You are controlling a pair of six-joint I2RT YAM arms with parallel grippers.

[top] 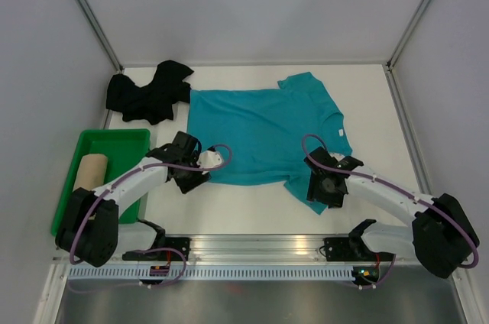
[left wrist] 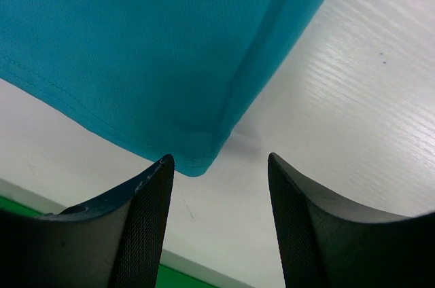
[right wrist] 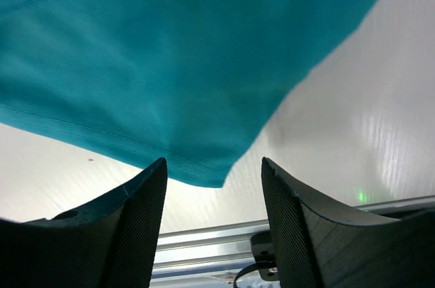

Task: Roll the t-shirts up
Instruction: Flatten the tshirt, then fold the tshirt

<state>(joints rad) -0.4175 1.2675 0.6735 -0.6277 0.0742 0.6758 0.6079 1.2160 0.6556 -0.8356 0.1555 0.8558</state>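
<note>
The bright teal t-shirt [top: 260, 129] lies spread flat mid-table, collar to the right. My left gripper [top: 191, 176] is open at its near-left hem corner; in the left wrist view that corner [left wrist: 194, 162] lies just ahead of the open gripper [left wrist: 221, 166], nothing between the fingers. My right gripper [top: 321, 192] is open at the near-right corner; in the right wrist view the teal cloth [right wrist: 170, 64] ends just ahead of the open gripper [right wrist: 214, 169]. The black t-shirt [top: 149, 91] lies crumpled at the back left. A beige-tan rolled shirt [top: 92, 173] lies in the green tray.
The green plastic tray [top: 114, 135] sits at the left edge beside my left arm. Grey walls close the back and both sides. A metal rail [top: 260, 246] with the arm bases runs along the near edge; it also shows in the right wrist view [right wrist: 204, 234].
</note>
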